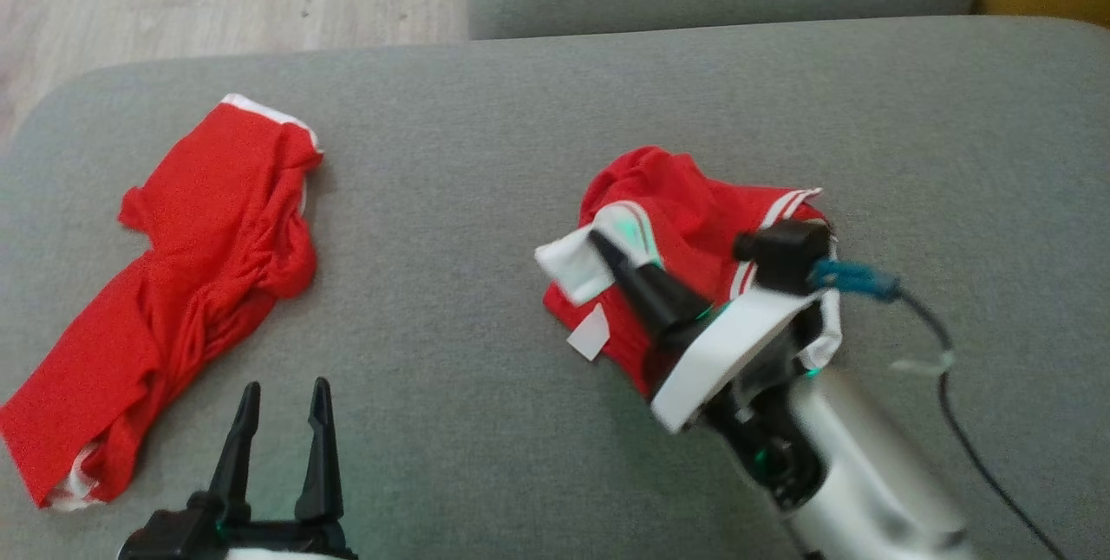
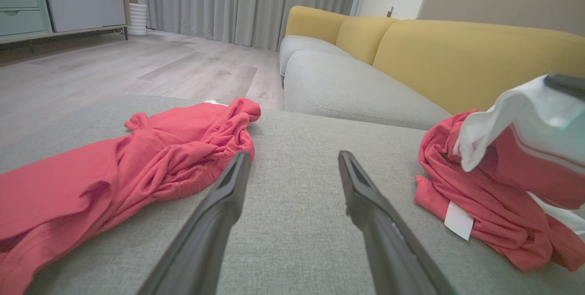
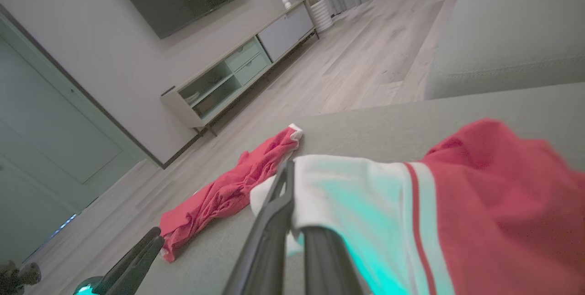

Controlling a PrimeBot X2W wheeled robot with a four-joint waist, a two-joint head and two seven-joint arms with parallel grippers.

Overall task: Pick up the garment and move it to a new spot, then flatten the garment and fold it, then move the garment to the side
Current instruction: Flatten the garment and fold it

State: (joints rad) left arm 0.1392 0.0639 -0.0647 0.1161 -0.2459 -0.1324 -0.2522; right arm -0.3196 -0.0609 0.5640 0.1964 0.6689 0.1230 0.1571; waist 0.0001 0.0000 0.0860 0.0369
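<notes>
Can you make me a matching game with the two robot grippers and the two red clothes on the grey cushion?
Things:
1. left gripper
2. right gripper
3. left garment
4. right garment

States:
A. bunched up, white edge raised
B. open, holding nothing
C. lying stretched out, nothing touching it
D. shut on a white edge

Pairs: 1-B, 2-D, 3-C, 4-A
</notes>
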